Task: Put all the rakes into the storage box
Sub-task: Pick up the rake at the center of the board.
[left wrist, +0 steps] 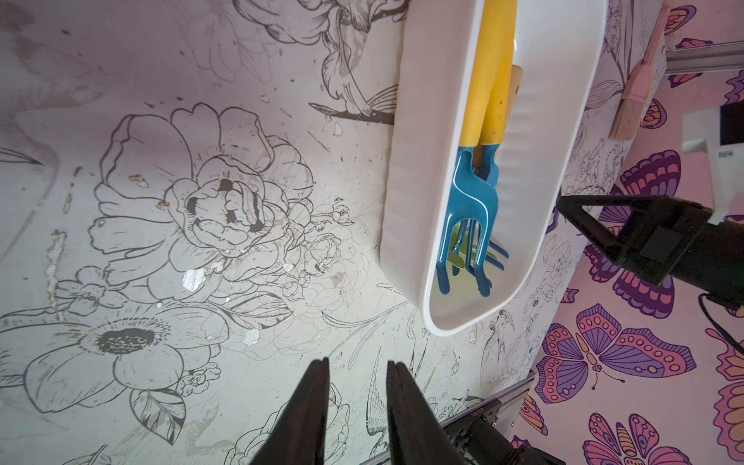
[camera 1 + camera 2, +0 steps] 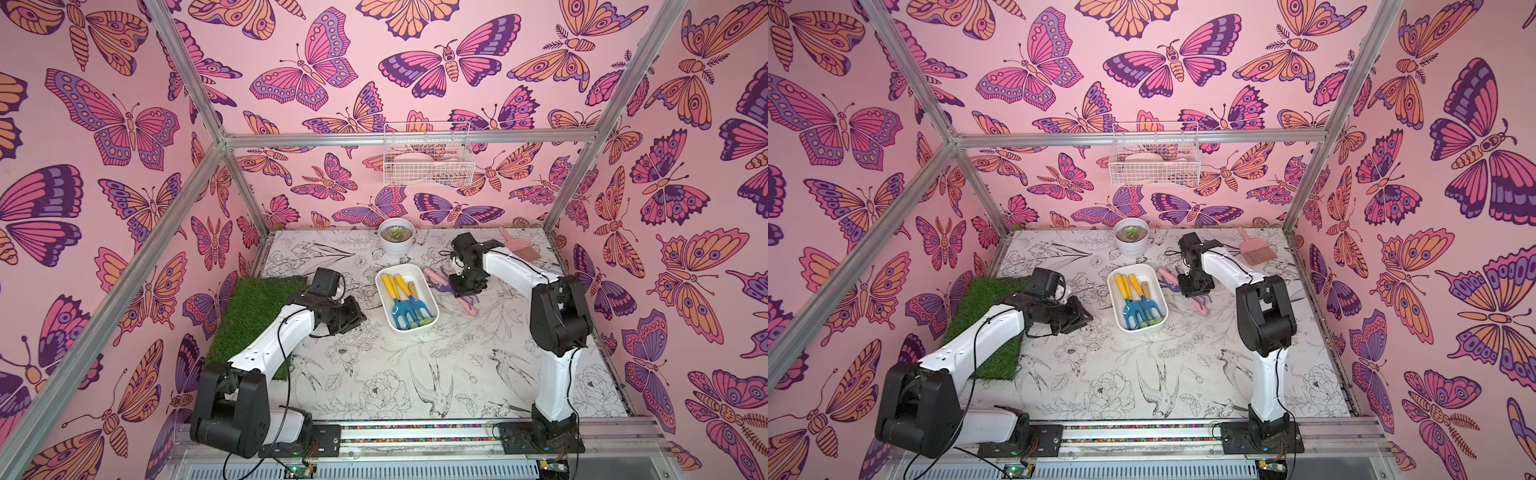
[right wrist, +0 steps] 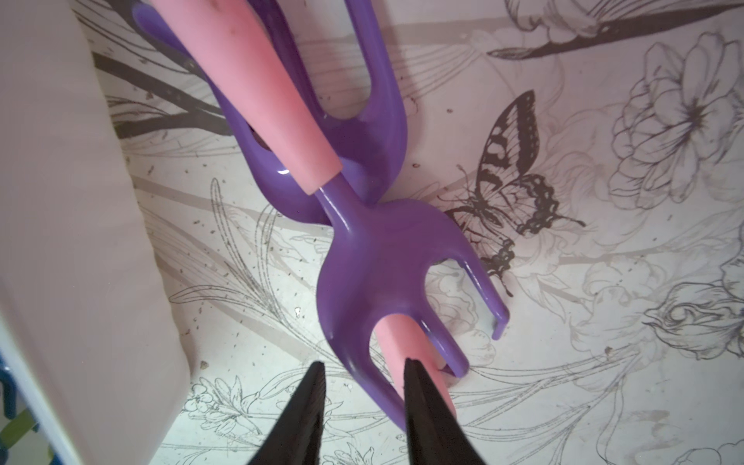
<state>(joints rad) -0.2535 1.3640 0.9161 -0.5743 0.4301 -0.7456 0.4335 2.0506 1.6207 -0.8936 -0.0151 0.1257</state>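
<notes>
While the left jaws gape slightly, empty, the right jaws — half open — hover over the rake.

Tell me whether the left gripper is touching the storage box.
Apart. The left wrist view shows bare table between the left gripper and the storage box.
</notes>
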